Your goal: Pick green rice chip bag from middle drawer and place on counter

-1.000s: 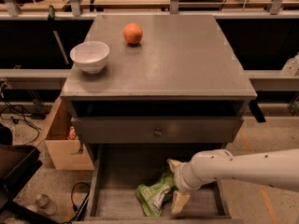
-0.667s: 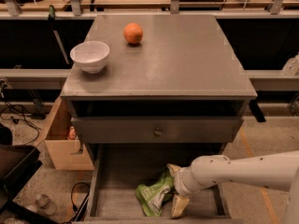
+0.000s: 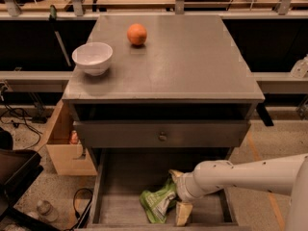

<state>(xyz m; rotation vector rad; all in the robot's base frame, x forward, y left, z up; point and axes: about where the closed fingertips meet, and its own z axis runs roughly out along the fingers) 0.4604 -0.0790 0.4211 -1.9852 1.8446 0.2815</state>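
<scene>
The green rice chip bag (image 3: 156, 202) lies crumpled on the bottom of the open middle drawer (image 3: 120, 177), near its front, about at the centre. My gripper (image 3: 177, 196) reaches into the drawer from the right on a white arm. It is open, with one yellowish finger (image 3: 183, 213) in front of the bag's right end and the other behind it. The bag rests on the drawer bottom. The counter (image 3: 187, 61) is the grey top above.
A white bowl (image 3: 92, 57) and an orange (image 3: 137, 34) sit on the counter's left and back. A shut drawer front with a round knob (image 3: 162, 136) overhangs the open drawer. A cardboard box (image 3: 65, 146) and cables are on the floor at left.
My arm and gripper have shifted slightly left, closer onto the bag's right end. The bag has not visibly moved.
</scene>
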